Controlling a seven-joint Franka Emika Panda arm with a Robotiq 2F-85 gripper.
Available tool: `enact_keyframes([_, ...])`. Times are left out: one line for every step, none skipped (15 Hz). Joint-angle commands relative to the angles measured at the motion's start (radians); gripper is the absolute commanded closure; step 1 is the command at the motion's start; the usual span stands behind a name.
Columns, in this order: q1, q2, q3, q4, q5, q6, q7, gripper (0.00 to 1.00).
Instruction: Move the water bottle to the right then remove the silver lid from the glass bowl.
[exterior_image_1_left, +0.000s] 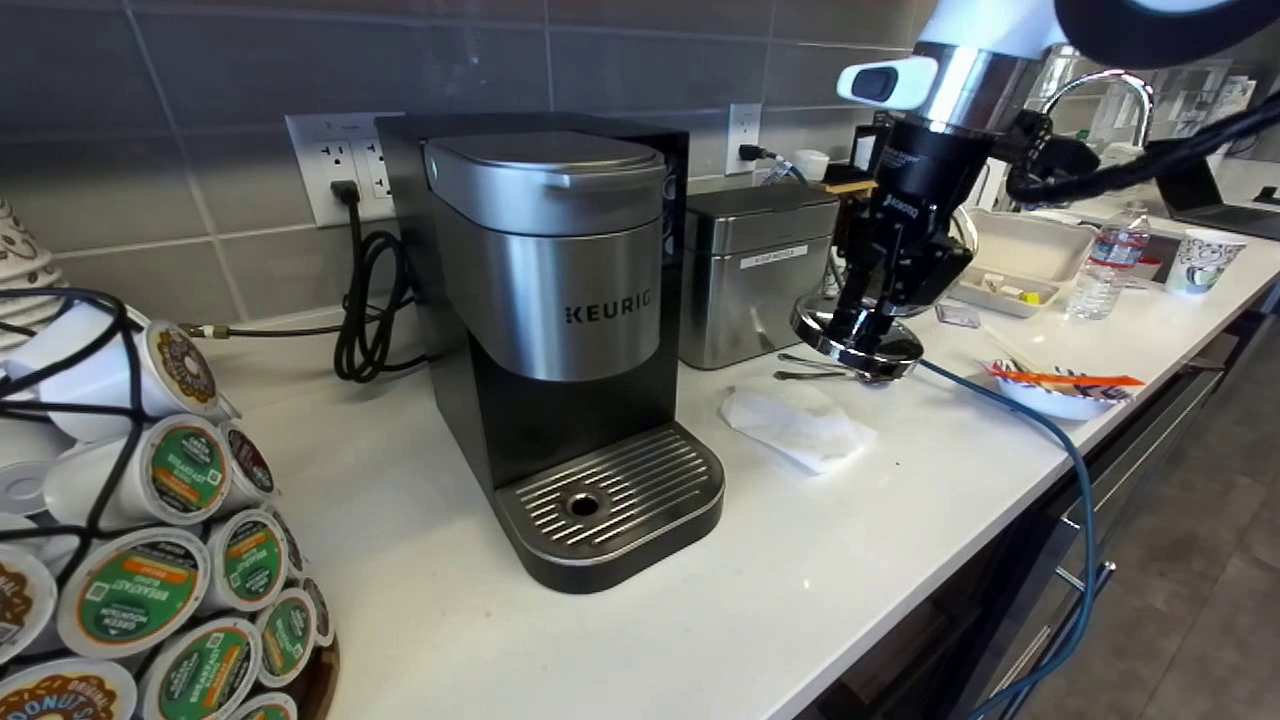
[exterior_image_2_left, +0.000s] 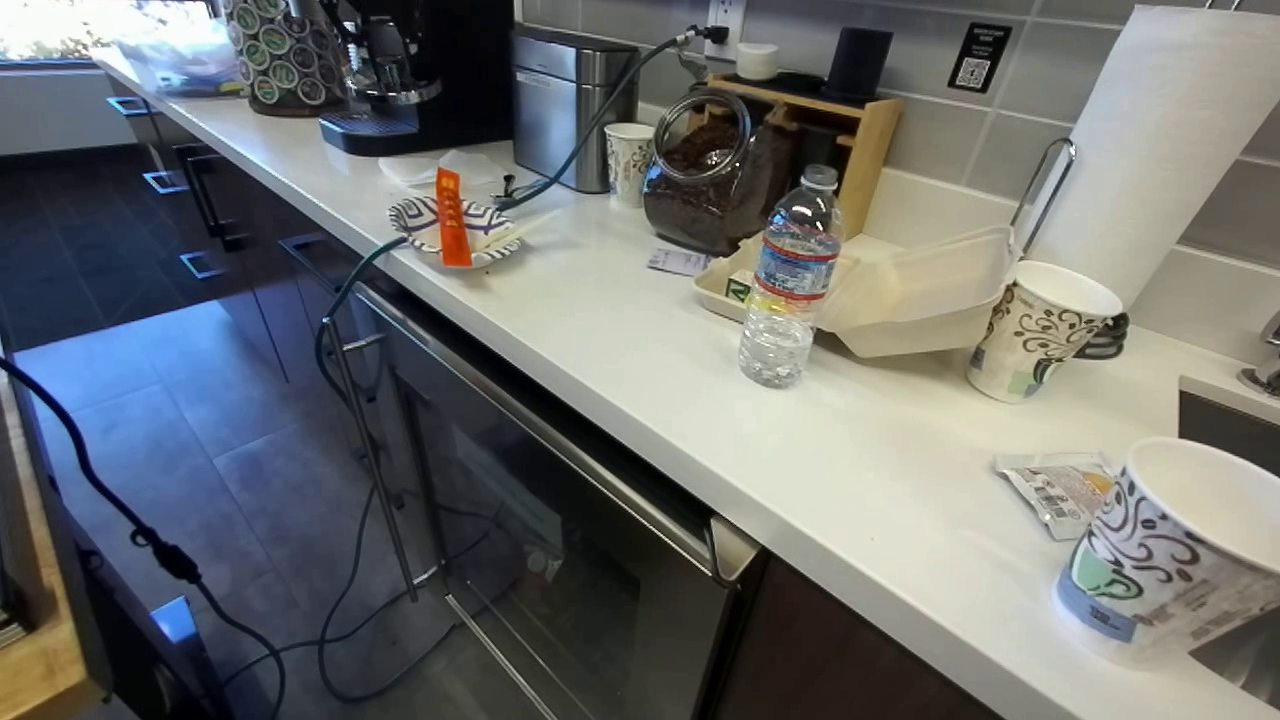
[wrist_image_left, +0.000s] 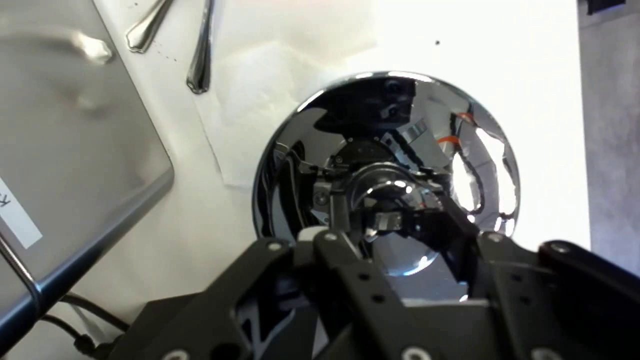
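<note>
My gripper (exterior_image_1_left: 864, 322) points straight down in an exterior view, shut on the knob of the shiny round silver lid (exterior_image_1_left: 884, 356). From the wrist, the lid (wrist_image_left: 450, 155) fills the space below the fingers, and its domed knob sits between them. It looks raised over the counter, though the gap beneath is hard to judge. The glass bowl (exterior_image_2_left: 688, 212), round and clear with dark contents, stands with its mouth uncovered; in the opposite outside picture the gripper mostly hides it. Upright on the counter is the water bottle (exterior_image_2_left: 795, 270), seen in both exterior views.
A coffee machine (exterior_image_1_left: 560, 260) and a steel canister (exterior_image_1_left: 755, 300) stand near the lid. A napkin (exterior_image_1_left: 800, 425) lies below. Along the front edge sits a patterned paper bowl (exterior_image_1_left: 1060, 400), with a blue cable (exterior_image_1_left: 1080, 480) beside it. The water bottle borders an open takeout box (exterior_image_2_left: 920, 300).
</note>
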Motion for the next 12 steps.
enact_keyframes([0.01,0.107,0.001,0.112,-0.129,-0.034,0.019,0.79])
enact_keyframes([0.006,0.131,0.001,0.133,-0.139,-0.038,0.013,0.79])
enact_keyframes([0.004,0.147,-0.001,0.145,-0.152,-0.031,0.016,0.79])
enact_keyframes([0.0,0.161,0.001,0.16,-0.152,-0.034,0.012,0.79])
enact_keyframes([-0.001,0.171,0.004,0.171,-0.153,-0.038,0.006,0.79])
enact_keyframes([-0.004,0.181,0.01,0.181,-0.143,-0.035,-0.005,0.79])
enact_keyframes([-0.007,0.195,0.01,0.192,-0.139,-0.035,-0.007,0.79])
enact_keyframes([-0.008,0.205,0.009,0.2,-0.139,-0.033,-0.006,0.79])
enact_keyframes([-0.011,0.213,0.01,0.206,-0.133,-0.04,-0.008,0.79])
enact_keyframes([-0.012,0.223,0.009,0.211,-0.132,-0.04,-0.008,0.79])
enact_keyframes([-0.014,0.232,0.008,0.217,-0.132,-0.038,-0.005,0.79])
enact_keyframes([0.001,0.232,0.012,0.184,-0.139,-0.007,0.028,0.79])
